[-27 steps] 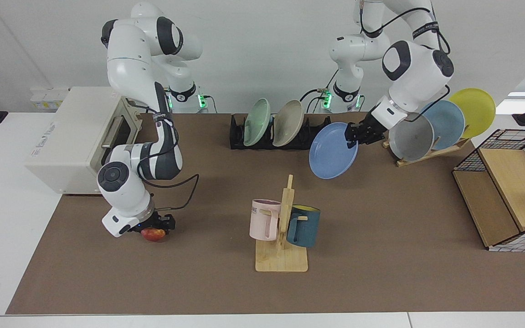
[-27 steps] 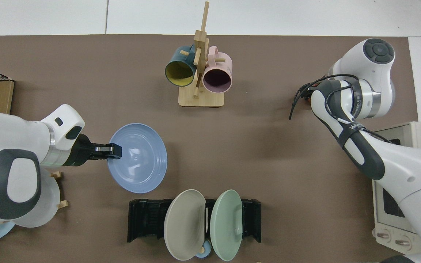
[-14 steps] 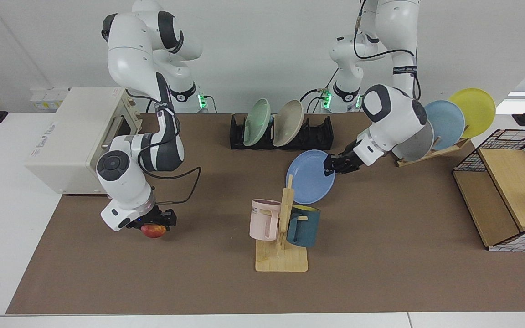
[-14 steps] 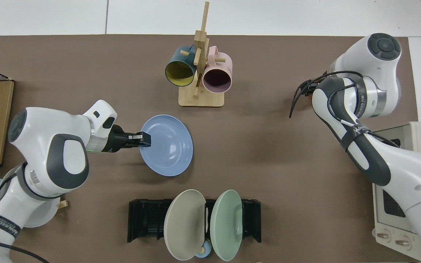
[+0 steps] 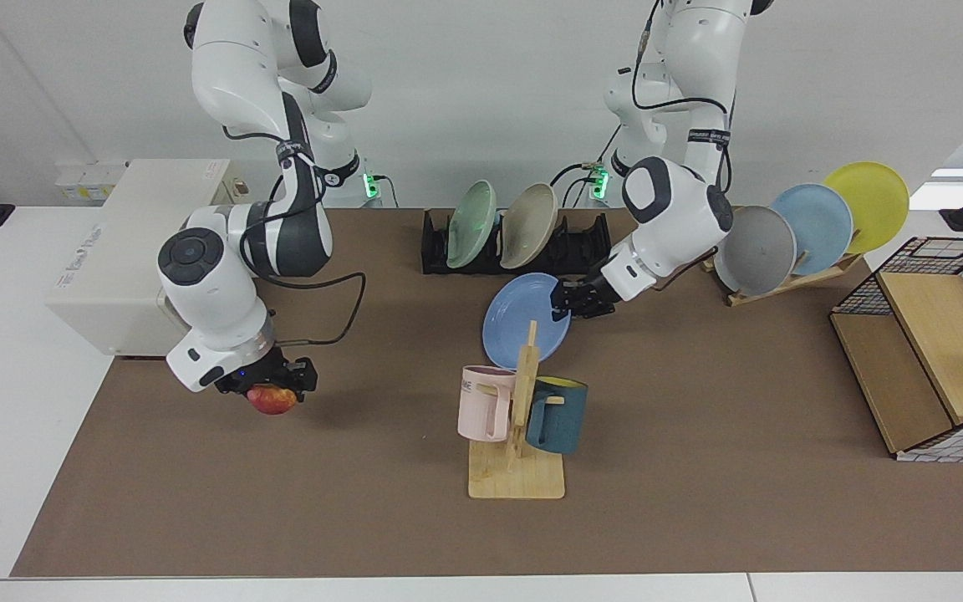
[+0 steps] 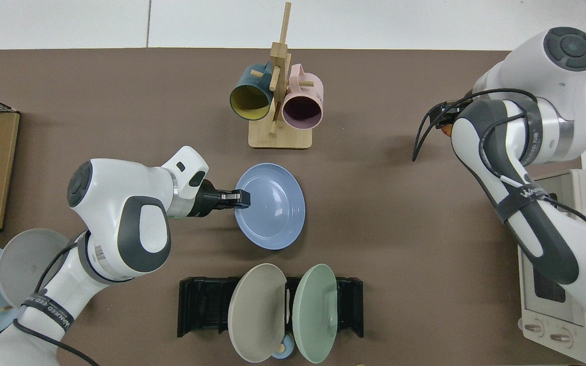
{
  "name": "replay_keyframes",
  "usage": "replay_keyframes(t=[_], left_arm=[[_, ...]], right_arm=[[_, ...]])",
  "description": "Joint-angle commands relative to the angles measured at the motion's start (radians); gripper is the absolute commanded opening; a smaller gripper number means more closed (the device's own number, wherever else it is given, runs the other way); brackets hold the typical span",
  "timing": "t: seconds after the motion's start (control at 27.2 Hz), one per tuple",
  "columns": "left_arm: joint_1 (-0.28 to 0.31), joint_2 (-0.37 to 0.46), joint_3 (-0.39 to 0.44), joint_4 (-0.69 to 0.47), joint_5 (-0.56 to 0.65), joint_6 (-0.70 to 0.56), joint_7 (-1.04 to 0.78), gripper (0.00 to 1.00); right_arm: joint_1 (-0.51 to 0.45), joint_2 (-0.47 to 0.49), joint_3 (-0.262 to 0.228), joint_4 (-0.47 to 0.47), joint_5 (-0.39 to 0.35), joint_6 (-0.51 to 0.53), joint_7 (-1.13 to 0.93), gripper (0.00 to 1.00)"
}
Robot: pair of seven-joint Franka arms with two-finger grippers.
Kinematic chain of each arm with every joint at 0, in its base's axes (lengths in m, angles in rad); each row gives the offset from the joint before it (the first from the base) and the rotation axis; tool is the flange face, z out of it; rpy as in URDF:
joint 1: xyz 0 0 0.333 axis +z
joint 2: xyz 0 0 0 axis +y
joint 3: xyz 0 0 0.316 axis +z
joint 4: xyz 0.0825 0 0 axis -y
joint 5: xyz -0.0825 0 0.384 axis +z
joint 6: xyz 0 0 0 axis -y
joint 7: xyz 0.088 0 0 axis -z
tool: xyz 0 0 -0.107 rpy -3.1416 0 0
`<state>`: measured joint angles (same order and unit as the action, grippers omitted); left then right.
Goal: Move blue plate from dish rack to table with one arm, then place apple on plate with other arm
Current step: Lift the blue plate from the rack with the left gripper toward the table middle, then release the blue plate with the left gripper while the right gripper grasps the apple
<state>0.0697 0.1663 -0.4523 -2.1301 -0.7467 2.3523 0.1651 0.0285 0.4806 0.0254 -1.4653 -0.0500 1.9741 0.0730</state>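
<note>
My left gripper [image 5: 567,307] [image 6: 242,198] is shut on the rim of the blue plate [image 5: 522,318] [image 6: 272,206], which hangs tilted just above the brown table [image 5: 699,435] in front of the dish rack [image 5: 590,242] [image 6: 199,305]. The rack holds a green and a beige plate. My right gripper [image 5: 274,386] is shut on the apple [image 5: 272,400], lifted off the mat at the facing view's left. In the top view only a sliver of the apple [image 6: 446,130] shows beside the right arm's wrist.
A wooden mug tree [image 5: 519,435] [image 6: 277,101] with a pink and a teal mug stands just in front of the plate. A slanted wooden stand [image 5: 791,276] holds grey, pale blue and yellow plates. A white oven [image 5: 122,251] sits behind the right arm; a wire-and-wood shelf [image 5: 933,351] sits at the side.
My left arm has carried the blue plate from near the wooden stand toward the table's middle and lower. My right gripper has lifted the apple off the mat.
</note>
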Motion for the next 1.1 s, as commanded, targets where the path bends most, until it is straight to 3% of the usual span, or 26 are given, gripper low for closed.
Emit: replay_keyframes(t=[0.0, 0.11, 0.22, 0.26, 0.51, 0.7, 1.06], left_arm=[[-0.014, 0.006, -0.045, -0.011, -0.007, 0.082, -0.019, 0.19], [-0.016, 0.006, -0.048, -0.014, -0.007, 0.087, -0.022, 0.36], [-0.019, 0.006, -0.048, -0.013, -0.007, 0.087, -0.032, 0.86], [-0.021, 0.004, -0.046, -0.013, -0.007, 0.087, -0.032, 0.99], [-0.019, 0.004, -0.046, -0.013, -0.003, 0.082, -0.042, 1.00], [-0.010, -0.016, -0.032, -0.005, 0.047, 0.053, -0.079, 1.00], [-0.021, -0.163, 0.156, 0.108, 0.401, -0.338, -0.134, 0.99]], right_arm=[[-0.002, -0.109, 0.005, -0.030, -0.001, -0.099, 0.044, 0.00], [0.001, -0.157, 0.005, -0.033, -0.001, -0.144, 0.065, 0.00], [0.001, -0.197, 0.005, -0.044, -0.001, -0.179, 0.065, 0.00], [-0.001, -0.209, 0.005, -0.050, -0.001, -0.190, 0.059, 0.00], [0.004, -0.316, 0.007, -0.170, -0.001, -0.192, 0.076, 0.00], [0.021, -0.321, 0.021, -0.176, 0.012, -0.192, 0.131, 0.00], [0.097, -0.321, 0.025, -0.176, 0.029, -0.178, 0.252, 0.00]])
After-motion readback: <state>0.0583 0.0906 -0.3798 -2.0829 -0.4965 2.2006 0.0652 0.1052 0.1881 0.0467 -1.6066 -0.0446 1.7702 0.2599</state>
